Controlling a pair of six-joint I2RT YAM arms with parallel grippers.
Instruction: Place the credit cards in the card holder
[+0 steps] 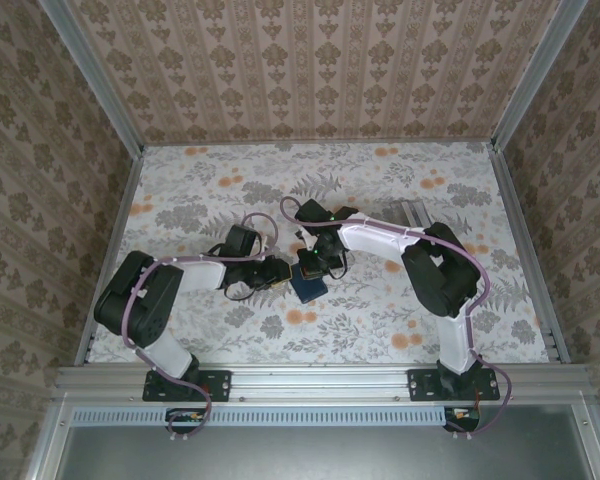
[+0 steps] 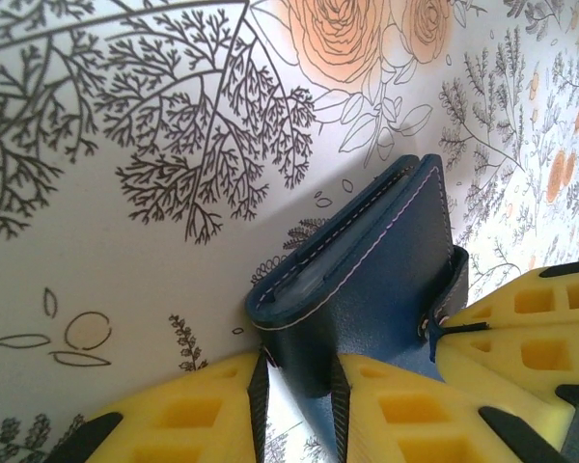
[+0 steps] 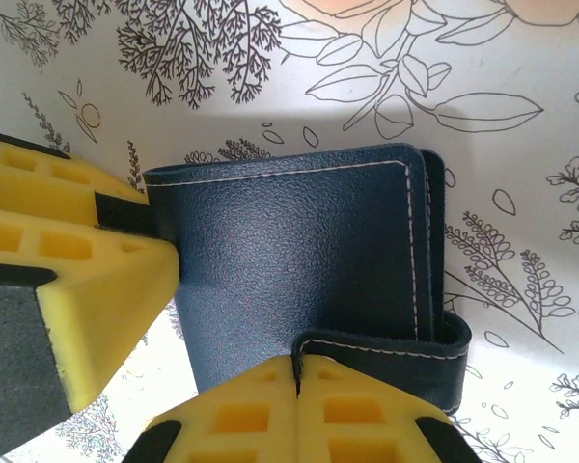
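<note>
Clamping the card holder (image 1: 308, 284) by its folded edge at the middle of the table (image 1: 430, 200), the left gripper (image 2: 299, 376) steadies it. Just beyond, the right gripper (image 3: 296, 371) pinches its strap (image 3: 386, 347). I think it should peel slowly, so nothing slips.

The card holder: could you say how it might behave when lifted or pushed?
The card holder probably flexes rather than staying stiff: its stitched flaps curve at the fold. The pebbled surface likely resists slipping when gripped. Flat and thin, it seems light and unlikely to roll.
</note>
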